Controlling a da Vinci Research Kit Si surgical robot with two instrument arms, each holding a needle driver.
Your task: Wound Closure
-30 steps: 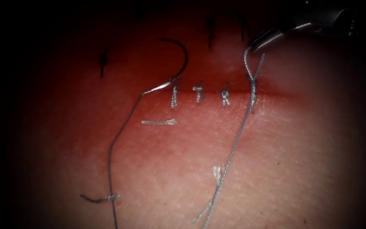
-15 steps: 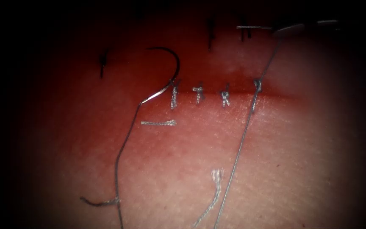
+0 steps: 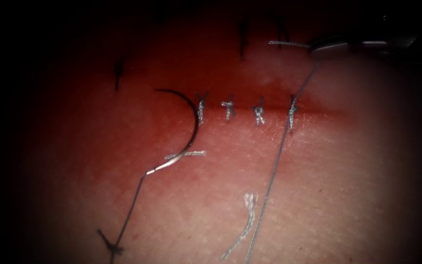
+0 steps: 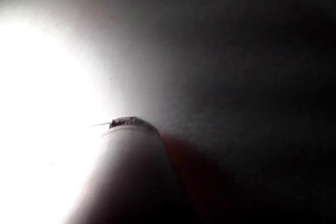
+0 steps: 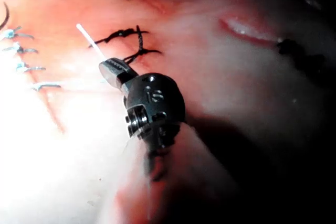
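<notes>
Since the earlier frame the needle [image 3: 187, 128] was dragged nearer along the tissue [image 3: 343, 186], left of the cut [image 3: 242, 100]. The thread [image 3: 279, 146] is held clenched in the right pincer [image 3: 321, 47], the knot being tightened; cutting seems due. The left pincer's state cannot be told.

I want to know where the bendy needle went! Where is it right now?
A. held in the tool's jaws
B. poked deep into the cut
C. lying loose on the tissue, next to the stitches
C: the needle lies free on the tissue, left of the stitches; the right tool holds thread instead.
</notes>
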